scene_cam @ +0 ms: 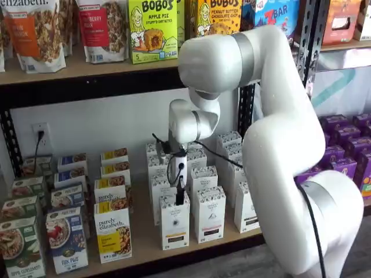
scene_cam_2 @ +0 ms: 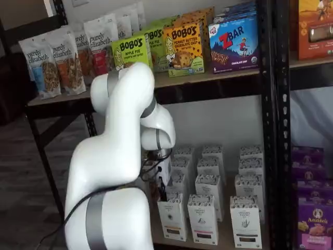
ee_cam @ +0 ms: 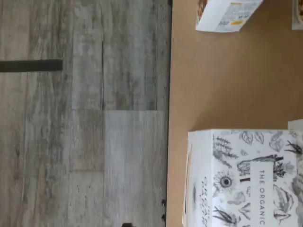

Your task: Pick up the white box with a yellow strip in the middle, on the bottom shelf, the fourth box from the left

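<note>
**White box with the yellow strip: line up on the front carton before you close**

Start from the bottom shelf (scene_cam: 145,246), the long tan board that carries the white cartons here. The arm (scene_cam: 278,145) reaches in over it from the front and blocks part of both shelf views, so check each move in both.

Take the purely elizabeth box (scene_cam: 113,234) with the yellow panel as your marker. The white box (scene_cam: 174,223) (scene_cam_2: 171,221) stands upright just beside that marker, at the front of its own column, with like white cartons (scene_cam: 208,214) on its far side and more behind it. Do not drift to those; the nearest one's band is pink.

The jaws hang right over the white box's patterned top, and the black fingers (scene_cam: 180,197) look level with its upper edge. They are spread as wide as they go and hold nothing.

My judgement: come straight down so one finger passes on each side of the narrow carton, clear of the neighbour away from the marker. Grip above the yellow strip (scene_cam: 174,238), squarely, since a tall thin box may tip if caught on a corner.
</note>
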